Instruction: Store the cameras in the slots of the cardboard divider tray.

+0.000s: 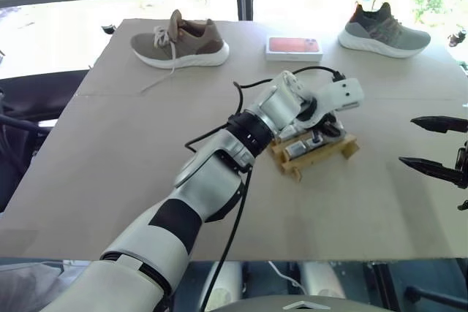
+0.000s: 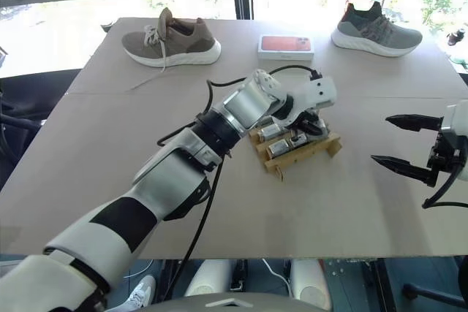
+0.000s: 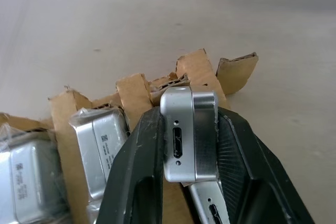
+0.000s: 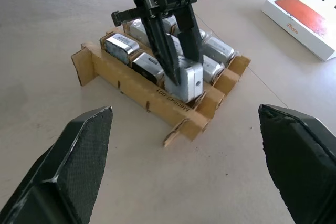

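A wide tan cardboard-covered table [image 1: 146, 151] is bearing everything. Two knit sneakers [image 1: 179, 42] [image 1: 385, 33] and a flat white box with a red-orange top [image 1: 294, 48] are lying along its far side. Near the middle, the tan-brown cardboard divider tray [image 4: 131, 88] is sitting with several silver-grey boxy cameras [image 4: 120, 45] in its slots. The left gripper [image 4: 176, 74] is clamping one silver-grey camera [image 3: 189, 129] over a slot in the tray's front row. The right gripper [image 2: 402, 140] is hovering well apart from the tray, jaws spread wide.
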Motion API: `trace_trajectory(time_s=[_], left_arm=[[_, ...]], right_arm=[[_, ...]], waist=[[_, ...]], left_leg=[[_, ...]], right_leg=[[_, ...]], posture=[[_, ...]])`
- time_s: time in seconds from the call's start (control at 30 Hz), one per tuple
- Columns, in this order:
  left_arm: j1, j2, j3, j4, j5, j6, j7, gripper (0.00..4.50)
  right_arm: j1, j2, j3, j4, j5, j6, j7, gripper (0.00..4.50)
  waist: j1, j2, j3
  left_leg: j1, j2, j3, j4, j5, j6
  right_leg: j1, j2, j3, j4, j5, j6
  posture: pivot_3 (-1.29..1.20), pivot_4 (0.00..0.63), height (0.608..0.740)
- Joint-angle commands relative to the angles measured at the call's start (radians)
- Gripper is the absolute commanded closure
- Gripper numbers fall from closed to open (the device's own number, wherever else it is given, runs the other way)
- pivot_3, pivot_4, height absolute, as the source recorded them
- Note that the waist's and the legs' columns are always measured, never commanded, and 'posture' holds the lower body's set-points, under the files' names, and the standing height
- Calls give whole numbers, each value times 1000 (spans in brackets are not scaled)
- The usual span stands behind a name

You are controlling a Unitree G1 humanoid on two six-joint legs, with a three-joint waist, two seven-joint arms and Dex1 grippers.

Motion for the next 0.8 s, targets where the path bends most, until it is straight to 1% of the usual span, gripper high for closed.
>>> trace_trajectory(time_s=[0.03,0.1,0.2,0.43,0.47,0.6,0.63,0.8], left_arm=[[-31,-8,0,-75,13,74,-22,3688],[-36,-15,15,-73,7,120,-12,3688],[-46,-28,32,-61,3,176,10,3688],[-57,-49,44,-49,-1,224,28,3688],[-59,-53,48,-50,-2,231,35,2647],[-73,-60,79,-107,-31,297,36,934],[-82,-56,97,-129,-46,315,34,570],[-109,-26,222,-199,-120,358,63,570]], right_arm=[[-12,7,-36,-33,18,-16,-17,114],[-15,7,-27,-29,15,-19,-18,114],[-22,8,-17,-21,8,-26,-18,114],[-28,13,-12,-21,4,-30,-25,114],[-28,15,-12,-22,4,-30,-27,0],[-19,18,-19,-32,2,-28,-30,0],[-15,18,-22,-32,1,-28,-30,0],[2,24,-29,-55,3,-22,-44,0]], waist=[[1,0,0],[1,0,0],[1,0,0],[1,0,0],[1,0,0],[1,0,0],[1,0,0],[1,0,0]], left_leg=[[0,0,0,0,0,0],[-1,0,0,-1,2,-3],[-1,-1,0,-2,2,-3],[-1,-1,0,-2,1,-3],[-1,-1,0,-2,1,-3],[-1,-1,0,-2,1,-3],[-1,-1,0,-2,2,-3],[-1,0,0,-2,2,-3]], right_leg=[[0,0,0,-1,0,0],[0,0,0,-2,0,1],[0,0,0,-3,-1,1],[0,0,-1,-3,-1,1],[0,0,-1,-3,-1,1],[0,-1,0,-3,-1,1],[0,-1,0,-3,-1,1],[0,-1,0,-3,-1,1]], posture=[[0,150,740],[0,150,740],[0,150,740],[0,150,740],[0,150,740],[0,150,740],[0,150,740],[0,150,740]])
